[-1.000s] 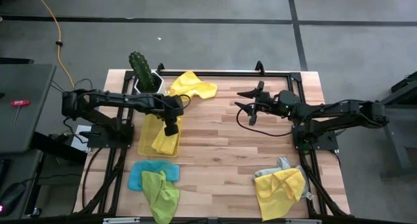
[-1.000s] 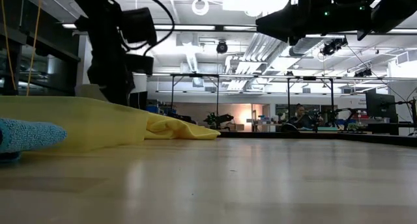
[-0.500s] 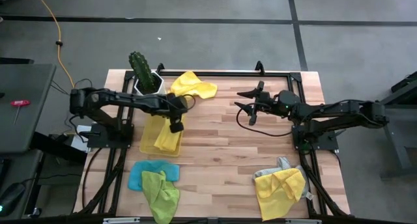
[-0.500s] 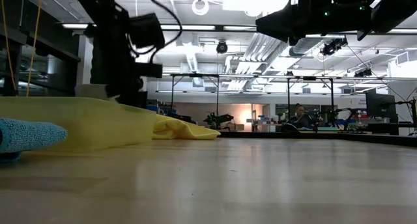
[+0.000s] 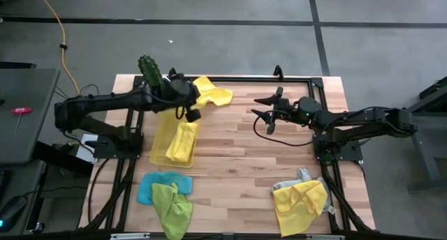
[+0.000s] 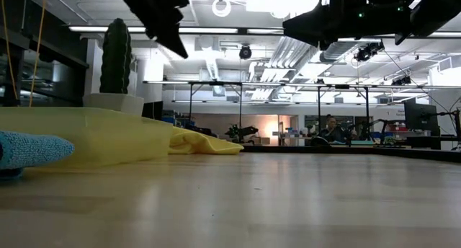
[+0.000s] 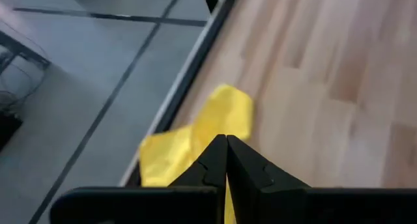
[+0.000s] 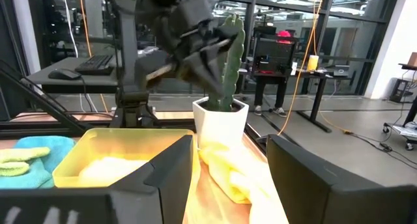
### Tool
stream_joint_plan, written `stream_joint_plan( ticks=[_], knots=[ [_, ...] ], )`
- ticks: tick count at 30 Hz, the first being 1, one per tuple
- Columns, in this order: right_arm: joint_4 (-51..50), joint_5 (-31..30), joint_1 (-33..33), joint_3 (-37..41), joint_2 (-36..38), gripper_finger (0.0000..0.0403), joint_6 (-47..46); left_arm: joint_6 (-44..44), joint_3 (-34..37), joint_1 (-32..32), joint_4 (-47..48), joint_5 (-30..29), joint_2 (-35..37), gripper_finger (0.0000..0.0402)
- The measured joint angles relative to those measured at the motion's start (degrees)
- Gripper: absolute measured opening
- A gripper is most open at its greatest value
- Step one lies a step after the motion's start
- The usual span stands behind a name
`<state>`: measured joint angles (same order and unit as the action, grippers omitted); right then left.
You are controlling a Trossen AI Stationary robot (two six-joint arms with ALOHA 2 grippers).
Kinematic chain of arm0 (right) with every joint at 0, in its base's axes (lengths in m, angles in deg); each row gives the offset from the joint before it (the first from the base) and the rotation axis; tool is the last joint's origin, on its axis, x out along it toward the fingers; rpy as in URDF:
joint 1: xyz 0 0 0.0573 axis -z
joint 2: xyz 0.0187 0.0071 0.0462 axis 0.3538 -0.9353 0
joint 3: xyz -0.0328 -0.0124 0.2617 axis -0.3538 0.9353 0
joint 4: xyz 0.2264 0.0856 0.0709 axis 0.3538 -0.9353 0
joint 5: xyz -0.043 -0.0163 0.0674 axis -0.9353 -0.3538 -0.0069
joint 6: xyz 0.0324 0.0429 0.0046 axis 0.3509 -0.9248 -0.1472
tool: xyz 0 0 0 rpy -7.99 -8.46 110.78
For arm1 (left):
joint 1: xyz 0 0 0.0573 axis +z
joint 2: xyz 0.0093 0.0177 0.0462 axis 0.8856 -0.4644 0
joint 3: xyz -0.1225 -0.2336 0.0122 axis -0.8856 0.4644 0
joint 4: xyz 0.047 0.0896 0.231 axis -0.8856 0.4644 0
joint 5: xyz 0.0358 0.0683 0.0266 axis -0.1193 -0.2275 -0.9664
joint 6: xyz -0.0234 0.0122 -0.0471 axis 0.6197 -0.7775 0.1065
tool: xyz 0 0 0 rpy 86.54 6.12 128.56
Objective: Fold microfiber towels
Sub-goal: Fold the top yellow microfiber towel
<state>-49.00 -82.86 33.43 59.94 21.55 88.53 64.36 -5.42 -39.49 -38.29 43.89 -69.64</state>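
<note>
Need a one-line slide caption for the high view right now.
Left gripper, shut and empty, hovers between the tray holding a folded yellow towel and a crumpled yellow towel; open right gripper waits.

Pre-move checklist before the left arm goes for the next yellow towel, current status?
1. Left gripper shut and empty: ok.
2. Folded yellow microfiber towel lies in the translucent yellow plastic tray: ok.
3. Crumpled yellow microfiber towel at the table's far edge, uncovered: ok.
4. Potted green cactus close beside the left arm: not ok.
5. Right gripper open, parked apart from the towel: ok.
6. Towel's edges findable for a pinch: cannot tell.
</note>
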Motion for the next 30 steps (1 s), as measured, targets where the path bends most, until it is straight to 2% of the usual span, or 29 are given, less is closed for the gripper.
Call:
stream_joint_plan(
  ticks=[5, 13, 18, 23, 30],
  knots=[
    [0.0, 0.0, 0.0, 0.0, 0.0, 0.0188, -0.1, -1.2, -5.1, 4.7, 3.0, 2.4, -7.0, 0.0026],
    [0.0, 0.0, 0.0, 0.0, 0.0, 0.0188, -0.1, -0.9, -19.3, 13.3, 16.5, 11.7, -25.2, 0.0119],
    [0.0, 0.0, 0.0, 0.0, 0.0, 0.0188, -0.1, 0.9, -26.5, 17.9, 24.7, 18.1, -34.1, 0.0160],
    [-0.1, 0.0, 0.0, 0.0, 0.0, 0.0188, -0.1, 2.9, -28.2, 21.3, 26.5, 19.6, -38.7, 0.0179],
    [-0.2, 0.0, 0.0, 0.0, 0.0, 0.0188, -0.1, 4.9, -28.1, 23.7, 26.9, 22.5, -42.5, 0.0182]
  ],
)
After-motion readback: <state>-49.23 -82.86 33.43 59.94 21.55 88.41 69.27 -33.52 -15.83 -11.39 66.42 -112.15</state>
